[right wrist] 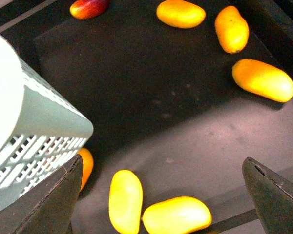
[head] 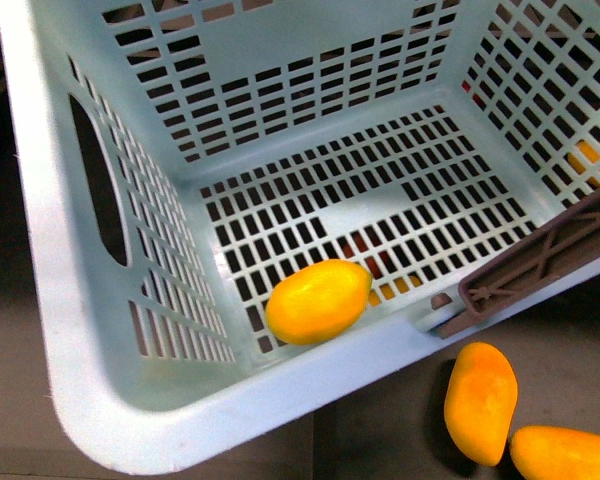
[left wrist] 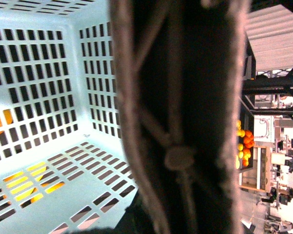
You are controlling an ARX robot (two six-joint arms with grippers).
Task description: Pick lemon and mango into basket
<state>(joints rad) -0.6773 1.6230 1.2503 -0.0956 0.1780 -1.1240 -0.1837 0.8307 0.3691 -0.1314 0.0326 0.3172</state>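
Lemon (head: 318,300), one, smooth yellow-orange egg-shaped, lay lower centre inside one aqua slotted plastic basket (head: 100,400); two long yellow mangoes (head: 480,400) lower right on dark tabletop (head: 380,440). Right pincer (right wrist: 163,160) stood apart; left pincer's state unclear.

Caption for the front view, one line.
Lemon on the floor of the aqua basket; two mangoes outside near its brown handle.
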